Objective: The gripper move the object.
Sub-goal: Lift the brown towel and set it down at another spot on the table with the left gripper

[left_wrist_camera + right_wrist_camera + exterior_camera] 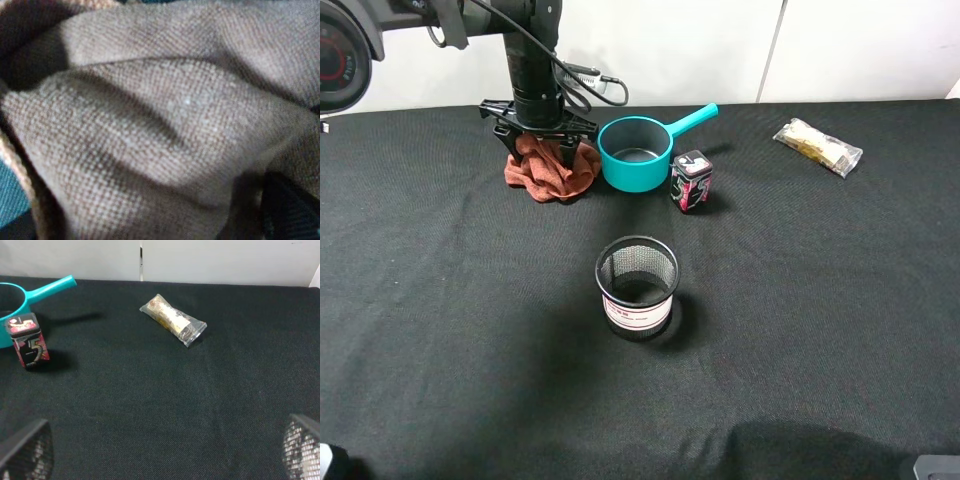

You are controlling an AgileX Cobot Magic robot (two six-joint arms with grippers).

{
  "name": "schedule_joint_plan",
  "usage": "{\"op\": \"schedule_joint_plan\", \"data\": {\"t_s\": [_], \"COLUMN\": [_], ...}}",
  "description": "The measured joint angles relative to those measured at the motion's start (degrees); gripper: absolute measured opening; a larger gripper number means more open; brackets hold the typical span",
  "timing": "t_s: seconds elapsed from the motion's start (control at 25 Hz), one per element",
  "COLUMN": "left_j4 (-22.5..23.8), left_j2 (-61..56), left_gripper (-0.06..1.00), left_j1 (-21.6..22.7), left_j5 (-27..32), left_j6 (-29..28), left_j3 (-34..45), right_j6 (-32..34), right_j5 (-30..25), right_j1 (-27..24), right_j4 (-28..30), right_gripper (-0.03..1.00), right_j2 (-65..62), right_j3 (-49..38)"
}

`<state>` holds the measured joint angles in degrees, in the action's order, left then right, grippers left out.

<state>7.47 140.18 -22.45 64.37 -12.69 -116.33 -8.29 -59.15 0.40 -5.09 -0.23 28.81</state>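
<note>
A reddish-brown cloth (552, 170) lies crumpled at the back left of the black table, next to a teal saucepan (635, 155). My left gripper (540, 140) points straight down onto the cloth, its fingers spread on either side of the cloth's top. The cloth (160, 125) fills the left wrist view at very close range, with a dark finger (287, 210) showing at one corner. My right gripper (160, 450) is open and empty above bare table, with only its two mesh-patterned fingertips showing. In the high view it is out of sight.
A small dark tin with red print (692, 181) (29, 341) stands right of the saucepan (30, 292). A black mesh cup (637, 287) stands mid-table. A clear snack packet (817, 146) (173, 320) lies at the back right. A white wall runs behind the table.
</note>
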Motion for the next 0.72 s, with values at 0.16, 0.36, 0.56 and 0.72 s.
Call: {"op": "schedule_joint_plan", "data": {"t_s": [0.16, 0.36, 0.56, 0.72], "left_j4": [0.0, 0.0, 0.54, 1.08], "left_j2": [-0.05, -1.91, -4.51, -7.61], "left_gripper": [0.71, 0.71, 0.71, 0.71], "left_j1": [0.0, 0.0, 0.0, 0.0], "left_j5": [0.96, 1.37, 2.42, 2.49], "left_j6": [0.0, 0.0, 0.0, 0.0], "left_j3": [-0.11, -0.11, -0.66, -0.66], "right_j6": [0.0, 0.0, 0.0, 0.0], "right_j5": [0.0, 0.0, 0.0, 0.0], "right_j1": [0.0, 0.0, 0.0, 0.0], "right_j4": [0.0, 0.0, 0.0, 0.0], "right_gripper": [0.69, 0.69, 0.69, 0.69], "right_j2": [0.0, 0.0, 0.0, 0.0], "right_j3": [0.0, 0.0, 0.0, 0.0]}}
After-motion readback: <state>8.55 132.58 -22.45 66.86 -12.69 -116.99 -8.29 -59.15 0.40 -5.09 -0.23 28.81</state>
